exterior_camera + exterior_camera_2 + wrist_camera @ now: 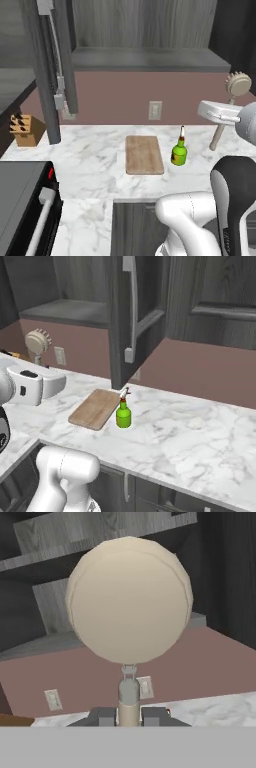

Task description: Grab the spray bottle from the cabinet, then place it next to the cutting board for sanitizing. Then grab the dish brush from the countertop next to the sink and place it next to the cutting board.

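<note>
tool (129, 716) clamped tight on the dish brush (129, 599) handle, brush held up above the marble bench (95, 150), green spray bottle (179, 152) upright just beside the cutting board (144, 154)

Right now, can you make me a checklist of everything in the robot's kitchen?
Surface: white marble countertop.
Job's things: cutting board flat on the counter; spray bottle upright beside its right edge; dish brush lifted in the air, head up; cabinet door open.
Clutter: knife block at far left.
Grippers: gripper shut on the brush handle, fingers either side.
Cables: nothing seen.
Surroundings: wall outlet on a pinkish backsplash.
</note>
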